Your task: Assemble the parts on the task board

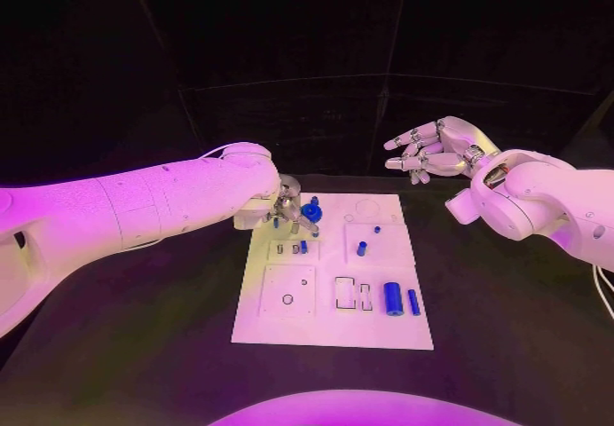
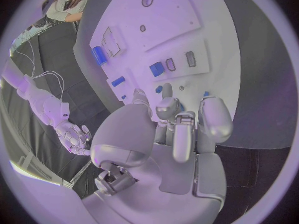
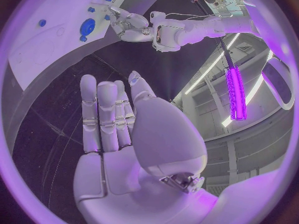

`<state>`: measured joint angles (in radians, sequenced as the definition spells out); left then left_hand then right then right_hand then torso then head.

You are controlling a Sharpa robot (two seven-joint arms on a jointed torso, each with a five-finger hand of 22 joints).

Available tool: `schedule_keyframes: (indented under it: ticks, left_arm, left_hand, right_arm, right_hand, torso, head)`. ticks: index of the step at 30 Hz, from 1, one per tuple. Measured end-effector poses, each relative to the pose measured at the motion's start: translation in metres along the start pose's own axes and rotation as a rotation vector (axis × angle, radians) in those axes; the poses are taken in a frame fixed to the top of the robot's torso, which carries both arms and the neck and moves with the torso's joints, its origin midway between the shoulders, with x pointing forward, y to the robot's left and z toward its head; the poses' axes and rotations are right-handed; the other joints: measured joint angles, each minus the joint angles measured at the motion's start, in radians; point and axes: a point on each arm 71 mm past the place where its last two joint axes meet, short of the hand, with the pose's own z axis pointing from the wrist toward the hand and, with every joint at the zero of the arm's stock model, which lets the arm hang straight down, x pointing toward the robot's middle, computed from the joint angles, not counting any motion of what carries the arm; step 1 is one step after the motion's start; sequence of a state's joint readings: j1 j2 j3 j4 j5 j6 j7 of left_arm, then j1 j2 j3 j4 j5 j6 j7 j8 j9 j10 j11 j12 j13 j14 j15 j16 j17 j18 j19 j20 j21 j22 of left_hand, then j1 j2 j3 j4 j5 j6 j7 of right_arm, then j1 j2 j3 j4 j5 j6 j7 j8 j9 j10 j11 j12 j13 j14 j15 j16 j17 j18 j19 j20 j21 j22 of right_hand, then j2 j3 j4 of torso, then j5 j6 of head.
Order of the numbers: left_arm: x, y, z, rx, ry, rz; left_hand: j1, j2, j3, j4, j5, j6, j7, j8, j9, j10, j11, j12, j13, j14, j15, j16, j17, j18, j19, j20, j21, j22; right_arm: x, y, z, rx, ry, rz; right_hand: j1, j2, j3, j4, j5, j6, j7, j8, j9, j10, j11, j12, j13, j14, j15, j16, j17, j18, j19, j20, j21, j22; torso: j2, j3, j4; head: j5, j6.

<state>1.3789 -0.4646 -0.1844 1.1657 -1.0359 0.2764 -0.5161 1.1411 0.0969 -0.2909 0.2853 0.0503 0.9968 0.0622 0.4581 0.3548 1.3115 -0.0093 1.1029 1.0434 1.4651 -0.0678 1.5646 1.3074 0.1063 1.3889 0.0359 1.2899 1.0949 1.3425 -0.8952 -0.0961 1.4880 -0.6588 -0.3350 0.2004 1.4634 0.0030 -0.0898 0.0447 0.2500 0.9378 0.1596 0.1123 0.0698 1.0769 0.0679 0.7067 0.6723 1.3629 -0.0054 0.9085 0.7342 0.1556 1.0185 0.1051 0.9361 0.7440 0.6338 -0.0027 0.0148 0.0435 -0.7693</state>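
Observation:
The white task board (image 1: pixel 326 324) lies in the middle of the black table. My left hand (image 1: pixel 284 209) hovers over the board's far left corner, fingers bent downward and apart with nothing between them. A round blue part (image 1: pixel 311 212) sits just beside its fingertips, a small gap away in the right wrist view (image 3: pixel 87 27). A blue cylinder (image 1: pixel 393 299) and a slim blue piece (image 1: pixel 413 302) lie at the board's near right. A small blue peg (image 1: pixel 362 248) stands mid-board. My right hand (image 1: pixel 429 148) is raised beyond the board's far right corner, empty, fingers extended.
The board also carries a square plate with a hole (image 1: pixel 288 291) at its near left and a white frame slot (image 1: pixel 344 292) beside the cylinder. Black table surrounds the board on all sides.

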Motion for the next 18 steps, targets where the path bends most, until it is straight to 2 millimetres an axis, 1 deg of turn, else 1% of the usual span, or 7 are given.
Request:
schedule_keyframes:
  ticks: [2,6,7,8,12,18]
  left_arm:
    - [0.0015,0.0005,0.0018,-0.005,0.006,0.003]
    - [0.0041,0.0024,0.0052,-0.015,0.017,0.006]
    - [0.0045,0.0027,0.0058,-0.017,0.019,0.007]
    - [0.005,0.0031,0.0065,-0.02,0.021,0.007]
    - [0.0073,0.0036,0.0085,-0.024,0.03,0.01]
    - [0.0094,0.0015,0.01,-0.024,0.039,0.015]
  left_hand:
    - [0.005,0.005,0.0,0.0,0.0,0.0,0.0,0.0,0.001,0.0,0.0,0.0,0.0,0.0,0.0,0.0,0.0,0.0,0.0,0.0,0.0,0.001]
    - [0.005,0.005,0.0,0.0,0.0,-0.004,0.004,0.004,0.002,0.0,0.0,0.0,0.0,0.0,0.0,0.0,0.0,0.0,0.003,-0.003,0.0,0.002]
    - [0.008,0.001,0.0,0.0,0.0,-0.004,0.004,0.004,0.002,0.0,0.0,0.0,0.0,0.0,0.0,0.0,0.0,0.0,0.003,-0.003,0.004,0.003]
    - [0.013,0.004,0.002,-0.002,0.0,-0.004,0.004,0.004,0.005,0.0,0.0,0.0,0.0,0.0,0.0,0.0,0.0,0.0,0.003,-0.003,0.004,0.004]
    - [0.014,0.005,0.003,-0.003,0.0,-0.004,0.004,0.008,0.007,0.0,0.0,0.0,0.0,0.0,0.0,0.0,0.0,0.0,0.003,-0.003,0.005,0.004]
    - [0.018,0.01,0.003,-0.003,0.0,-0.007,0.0,0.009,0.009,0.0,0.0,0.005,0.001,0.0,0.0,0.0,0.0,0.001,0.007,0.0,0.005,0.007]
  right_arm:
    - [0.0002,0.0001,0.0002,0.0,0.0,0.0]
    - [0.0007,0.0003,0.0008,-0.001,0.001,0.001]
    - [0.0007,0.0003,0.001,-0.001,0.001,0.001]
    - [0.0007,0.0002,0.0011,0.0,0.001,0.001]
    - [0.0007,0.0001,0.0014,0.0,0.0,0.001]
    - [0.0015,0.0004,0.0025,-0.001,0.002,0.001]
  right_hand:
    - [0.0,0.0,0.0,0.0,0.0,0.0,0.0,0.0,0.0,0.0,0.0,0.0,0.0,0.0,0.0,0.0,0.0,0.0,0.0,0.0,0.0,0.0]
    - [0.0,0.0,0.0,0.0,0.0,0.0,0.0,0.0,0.0,0.0,0.0,0.0,0.0,0.0,0.0,0.0,0.0,0.0,0.0,0.0,0.0,-0.001]
    - [0.0,0.0,0.0,0.0,0.0,0.0,0.0,0.0,0.0,0.0,0.0,0.0,0.0,0.0,0.0,0.0,0.0,0.0,0.0,0.0,0.0,-0.001]
    - [0.0,0.0,0.0,0.0,0.003,0.0,0.0,0.0,0.0,0.0,0.0,0.0,-0.001,0.0,0.0,0.0,0.0,0.0,0.0,0.0,0.0,-0.001]
    - [0.0,0.0,0.0,0.0,0.006,0.0,0.0,0.0,0.0,0.0,0.0,0.0,-0.002,0.0,0.0,0.0,0.0,0.0,0.0,0.0,0.0,-0.001]
    - [0.0,0.0,0.0,0.0,0.009,0.0,0.0,0.0,0.0,0.0,0.0,0.0,-0.004,0.0,0.0,0.0,0.0,0.0,0.0,0.0,0.0,-0.001]
  torso:
    - [0.0,-0.0001,0.0006]
    - [0.0,-0.0002,0.0009]
    - [0.0,-0.0002,0.0009]
    - [0.0,-0.0002,0.0009]
    - [0.0,-0.0002,0.0011]
    - [0.0,0.0005,0.0012]
  head:
    - [0.0,-0.002]
    - [0.0,-0.008]
    - [0.001,-0.009]
    - [0.001,-0.01]
    - [0.001,-0.013]
    - [-0.001,-0.019]
